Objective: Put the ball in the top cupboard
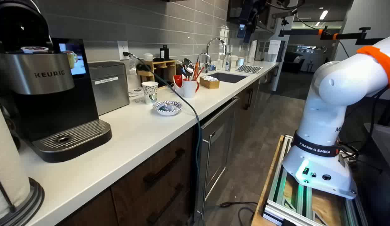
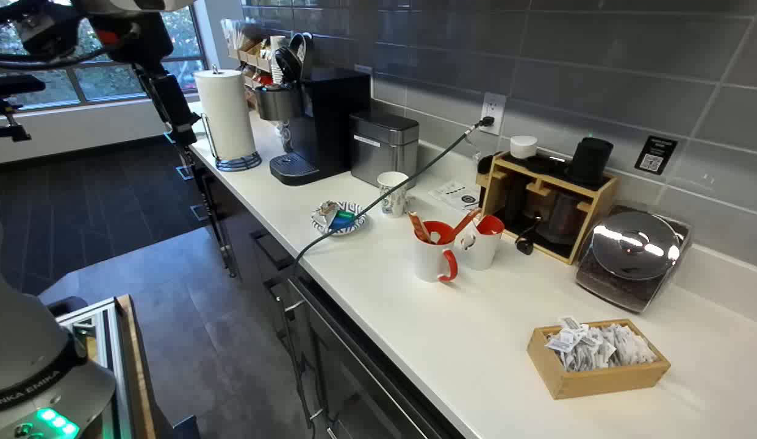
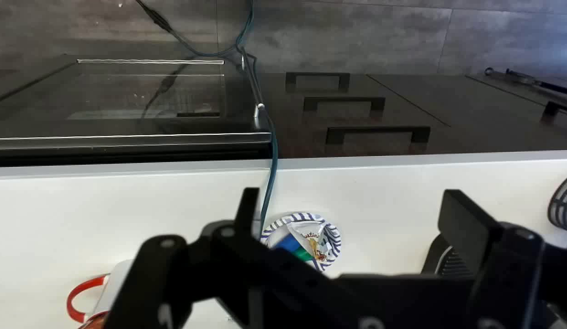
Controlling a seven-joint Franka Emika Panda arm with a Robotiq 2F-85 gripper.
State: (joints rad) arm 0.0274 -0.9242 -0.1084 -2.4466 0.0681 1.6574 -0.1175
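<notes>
Gripper [image 3: 356, 212] hanging well apart from coffee maker [image 2: 341, 116], jaws standing wide, holding nothing. Patterned bowl [image 1: 168, 113], probably task's ball, sitting near coffee maker, packets [image 3: 315, 237] lying inside. Likely step: lining up, grasp pending. Next move calling for descending, straddling bowl's rim.

The white Franka Emika Panda arm [image 1: 326, 106] rises from its green-lit base [image 1: 320, 175] and bends at the shoulder [image 1: 339, 84]. The black Robotiq gripper [image 3: 356, 214] hangs tilted downward, its two fingers [image 3: 466, 226] spread wide apart.
</notes>
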